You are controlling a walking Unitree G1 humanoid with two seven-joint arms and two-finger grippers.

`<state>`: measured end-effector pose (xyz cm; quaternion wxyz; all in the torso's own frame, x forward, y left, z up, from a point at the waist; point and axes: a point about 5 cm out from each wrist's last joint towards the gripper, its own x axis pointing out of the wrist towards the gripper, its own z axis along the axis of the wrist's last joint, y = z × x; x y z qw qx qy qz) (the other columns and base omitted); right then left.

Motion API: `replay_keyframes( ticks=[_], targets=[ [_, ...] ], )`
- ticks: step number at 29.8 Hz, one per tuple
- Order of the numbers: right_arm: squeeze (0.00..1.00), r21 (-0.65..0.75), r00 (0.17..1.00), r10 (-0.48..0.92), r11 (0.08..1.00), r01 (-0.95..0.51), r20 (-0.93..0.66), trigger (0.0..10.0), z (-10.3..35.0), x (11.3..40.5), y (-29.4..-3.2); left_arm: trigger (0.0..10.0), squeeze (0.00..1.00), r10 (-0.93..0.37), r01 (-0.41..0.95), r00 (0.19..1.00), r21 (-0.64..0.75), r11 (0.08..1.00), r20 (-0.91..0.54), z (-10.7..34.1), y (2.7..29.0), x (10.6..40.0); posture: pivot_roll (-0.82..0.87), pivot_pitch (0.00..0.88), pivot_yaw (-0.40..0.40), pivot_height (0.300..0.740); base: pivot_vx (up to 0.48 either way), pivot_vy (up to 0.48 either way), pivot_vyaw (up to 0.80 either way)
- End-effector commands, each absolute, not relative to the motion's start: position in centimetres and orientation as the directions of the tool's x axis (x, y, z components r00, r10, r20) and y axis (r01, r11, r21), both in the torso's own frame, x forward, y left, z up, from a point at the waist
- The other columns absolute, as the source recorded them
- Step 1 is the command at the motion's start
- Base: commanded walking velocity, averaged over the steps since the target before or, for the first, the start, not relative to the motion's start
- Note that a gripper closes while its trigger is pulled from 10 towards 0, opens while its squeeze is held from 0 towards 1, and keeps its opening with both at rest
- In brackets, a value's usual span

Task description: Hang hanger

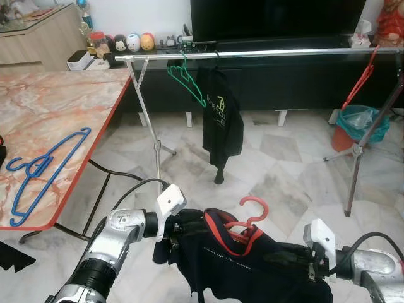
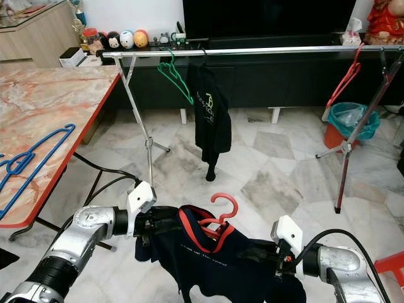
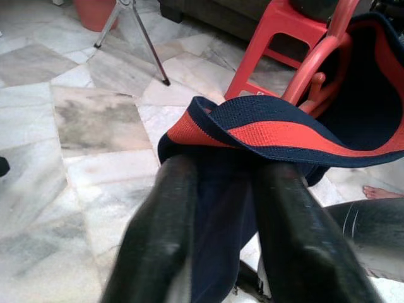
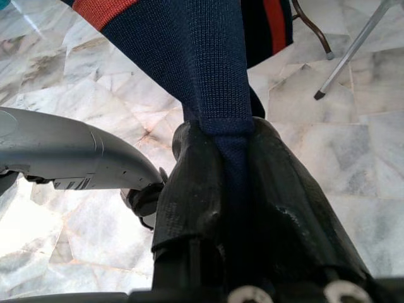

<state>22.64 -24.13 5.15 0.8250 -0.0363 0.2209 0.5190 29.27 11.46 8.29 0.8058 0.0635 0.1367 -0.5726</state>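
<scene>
Left eye view: the rail (image 1: 265, 53) runs left to right across the far side of the room, and the load is down here, near and low.
Load: a navy shirt (image 1: 252, 262) with a red-trimmed collar, dressed on a red hanger (image 1: 252, 211), is carried between both arms; the hook pokes up out of the collar, curling over to the left.
Left gripper (image 3: 221, 208): fingers clamped on the shirt's left edge just under the collar band, cloth pinched between them in the left wrist view.
Right gripper (image 4: 224, 170): fingers closed tight on a fold of navy knit on the shirt's right side.
Key relation: the hook sits between the two grippers and points up; the rail lies well away, farther and higher. The hanger's long axis runs left to right, roughly parallel to the rail, so I'd say no turning is needed, just a lift and a carry forward.
Landing spot: bare rail to the right of the green hanger (image 1: 186, 79) and the black garment (image 1: 221, 120), left of the red hanger at the far right end (image 1: 361, 79).
Nearer arm: neither clearly; the hook is about midway, so both must rise together.
Risk: an uneven lift could tip the hook off line.
</scene>
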Motion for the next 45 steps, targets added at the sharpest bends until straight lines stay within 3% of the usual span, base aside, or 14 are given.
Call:
replay_keyframes(
  ticks=[1, 12, 16, 17, 20, 28, 35, 39, 43, 45],
  targets=[
    [0.00, 0.134, 0.366, 0.856, 0.438, -0.889, -0.365, 10.0, 6.0, 23.3, -23.4, 0.0, 0.00, -0.913, 0.946, 0.290, -0.058, 0.319, -0.286, 8.6, 11.5, 29.1, -0.07, 0.000, 0.039, 0.740, 0.000, 0.000, 0.00],
    [0.00, 0.134, 0.363, 0.857, 0.435, -0.891, -0.367, 10.0, 6.0, 23.3, -23.3, 0.0, 0.00, -0.910, 0.940, 0.309, -0.055, 0.336, -0.276, 8.8, 11.5, 29.2, -0.07, 0.000, 0.037, 0.740, 0.000, 0.000, 0.00],
    [0.00, 0.123, 0.378, 0.844, 0.451, -0.884, -0.381, 10.0, 5.7, 23.4, -23.4, 0.0, 0.00, -0.857, 0.895, 0.434, 0.023, 0.446, -0.278, 9.1, 12.4, 30.4, -0.07, 0.000, 0.037, 0.740, 0.000, 0.000, 0.00],
    [0.00, 0.123, 0.378, 0.844, 0.451, -0.884, -0.381, 10.0, 5.7, 23.4, -23.4, 0.0, 0.00, -0.857, 0.895, 0.434, 0.023, 0.446, -0.278, 9.1, 12.4, 30.4, -0.07, 0.000, 0.037, 0.740, 0.000, 0.000, 0.00],
    [0.00, 0.112, 0.390, 0.830, 0.466, -0.878, -0.399, 10.0, 5.4, 23.4, -23.5, 0.0, 0.00, -0.743, 0.800, 0.598, 0.155, 0.580, -0.302, 9.1, 13.7, 31.9, -0.07, 0.000, 0.038, 0.740, 0.000, 0.000, 0.00],
    [0.00, 0.062, 0.433, 0.782, 0.511, -0.858, -0.448, 10.0, 4.9, 23.6, -24.0, 0.0, 0.00, -0.616, 0.711, 0.703, 0.315, 0.629, -0.356, 8.5, 15.2, 32.7, -0.07, 0.000, 0.040, 0.740, 0.000, 0.000, 0.00],
    [0.00, -0.043, 0.529, 0.697, 0.585, -0.810, -0.485, 10.0, 4.8, 24.5, -24.8, 0.0, 0.00, -0.587, 0.704, 0.710, 0.381, 0.599, -0.390, 8.0, 15.9, 32.6, -0.07, 0.000, 0.040, 0.740, 0.000, 0.000, 0.00],
    [0.00, -0.178, 0.637, 0.580, 0.654, -0.736, -0.507, 10.0, 4.9, 25.8, -25.7, 0.0, 0.00, -0.559, 0.738, 0.674, 0.409, 0.537, -0.483, 6.5, 16.5, 31.9, -0.07, 0.000, 0.040, 0.740, 0.000, 0.000, 0.00],
    [0.00, -0.219, 0.677, 0.552, 0.673, -0.706, -0.486, 10.0, 5.0, 26.3, -25.8, 0.0, 0.00, -0.515, 0.758, 0.651, 0.446, 0.476, -0.557, 5.3, 16.7, 31.4, -0.06, 0.000, 0.040, 0.740, 0.000, 0.000, 0.00],
    [0.00, -0.284, 0.719, 0.515, 0.683, -0.673, -0.467, 10.0, 5.3, 26.8, -25.7, 0.0, 0.00, -0.455, 0.755, 0.648, 0.437, 0.489, -0.611, 4.2, 17.0, 31.1, -0.06, 0.000, 0.040, 0.740, 0.000, 0.000, 0.00]
  ],
)
